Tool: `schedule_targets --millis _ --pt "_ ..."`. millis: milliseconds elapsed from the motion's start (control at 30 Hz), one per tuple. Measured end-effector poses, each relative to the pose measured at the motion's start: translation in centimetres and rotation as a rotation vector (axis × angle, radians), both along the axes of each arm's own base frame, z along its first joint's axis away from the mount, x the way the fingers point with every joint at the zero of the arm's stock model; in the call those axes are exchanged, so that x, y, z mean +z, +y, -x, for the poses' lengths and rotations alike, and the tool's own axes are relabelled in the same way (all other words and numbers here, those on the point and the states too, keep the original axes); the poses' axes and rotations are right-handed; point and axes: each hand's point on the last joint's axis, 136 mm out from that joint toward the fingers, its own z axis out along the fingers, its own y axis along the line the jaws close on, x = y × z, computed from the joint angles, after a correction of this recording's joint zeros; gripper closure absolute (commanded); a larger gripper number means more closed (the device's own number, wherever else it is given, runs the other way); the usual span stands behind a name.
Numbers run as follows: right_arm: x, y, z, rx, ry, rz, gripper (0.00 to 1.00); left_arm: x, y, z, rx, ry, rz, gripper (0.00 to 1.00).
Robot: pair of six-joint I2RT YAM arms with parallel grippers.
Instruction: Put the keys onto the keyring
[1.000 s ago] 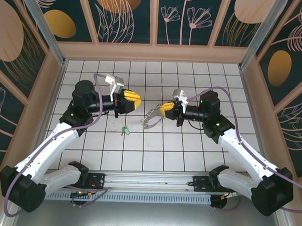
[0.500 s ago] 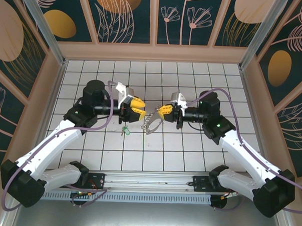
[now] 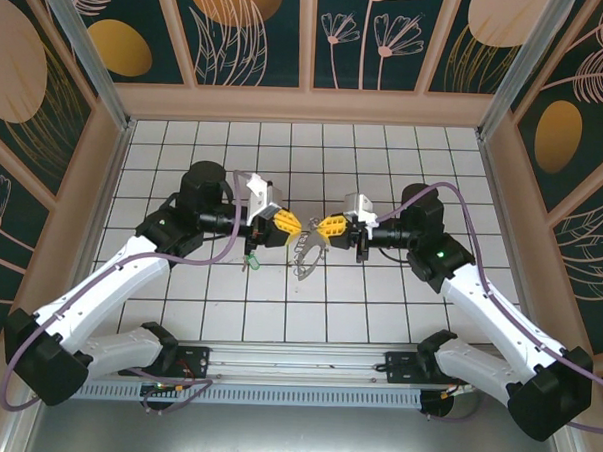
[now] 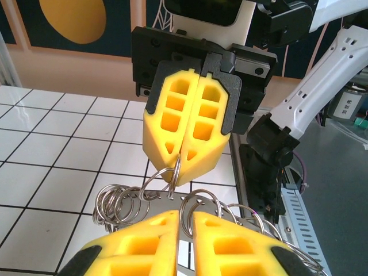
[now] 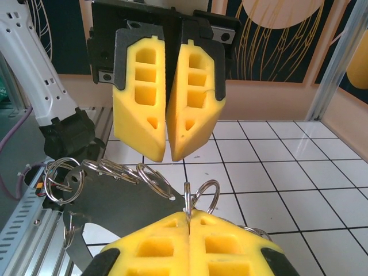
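Right pincer (image 3: 321, 229) pinches the grey, ring-hung metal keyring (image 3: 305, 254) — left pincer (image 3: 295, 227), at its 9 o'clock, barely spread.

The keyring (image 5: 123, 201), a flat plate of dull grey metal, looks matt and smooth. The thin wire split rings (image 4: 115, 201) threaded along its edge are polished silvery steel with bright glints. The keys (image 3: 248, 261) carry a small bright green tag that looks like plastic; their metal is too small to judge. The chunky fingers of the left gripper (image 5: 167, 156) and the right gripper (image 4: 178, 172) are yellow moulded plastic, matt and faintly grainy, set in matt black plastic mounts. The white tiled table top (image 3: 378, 299) is smooth and semi-glossy, with dark grid lines. The arm shells (image 3: 109, 283) are glossy white plastic. The rail (image 3: 295, 371) at the near edge is bare silvery metal.
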Motion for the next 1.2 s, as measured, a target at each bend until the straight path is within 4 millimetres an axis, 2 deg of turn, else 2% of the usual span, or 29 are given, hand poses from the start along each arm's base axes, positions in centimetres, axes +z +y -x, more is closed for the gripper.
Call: schedule_targets --millis 367,800,933,1000,1033,1200 --pt "-0.3 0.2 0.7 0.028 0.01 0.005 1.0 -1.1 -1.1 0.2 -0.022 0.021 -0.026 0.87" --pt "-0.7 0.2 0.8 0.034 0.021 0.01 1.0 -1.2 -2.0 0.5 -0.024 0.01 -0.038 0.79" --pt "-0.6 0.2 0.9 0.034 0.021 0.011 1.0 -1.2 -2.1 0.4 -0.017 0.003 -0.038 0.86" --pt "-0.6 0.1 0.9 0.032 0.019 0.01 1.0 -1.2 -2.2 0.3 -0.014 -0.001 -0.038 0.92" --pt "-0.6 0.1 1.0 0.031 0.019 0.01 1.0 -1.2 -2.2 0.2 -0.012 -0.006 -0.038 0.99" --pt "-0.8 0.0 1.1 0.028 0.021 0.012 1.0 -1.2 -2.3 0.1 -0.007 -0.012 -0.041 1.0"
